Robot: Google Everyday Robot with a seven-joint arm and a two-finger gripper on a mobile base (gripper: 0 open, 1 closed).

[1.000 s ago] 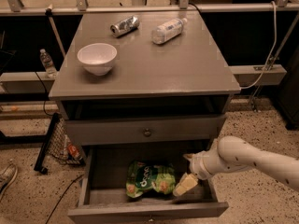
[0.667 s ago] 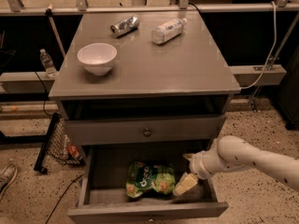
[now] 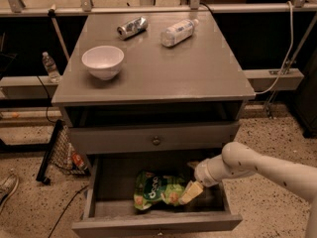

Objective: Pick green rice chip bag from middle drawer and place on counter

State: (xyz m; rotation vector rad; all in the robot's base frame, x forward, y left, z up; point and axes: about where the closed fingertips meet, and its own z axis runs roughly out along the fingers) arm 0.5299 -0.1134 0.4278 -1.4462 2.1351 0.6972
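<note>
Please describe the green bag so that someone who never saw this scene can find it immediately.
Under the grey cabinet's counter, below the knobbed drawer front, the middle drawer stands pulled out. The green rice chip bag lies on its floor, the gripper at its right end. It is the only bright-green, crinkly thing, with white lettering.

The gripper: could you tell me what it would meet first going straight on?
Likely the green rice chip bag: the gripper, in the middle drawer, points left at its right edge; contact unclear.
</note>
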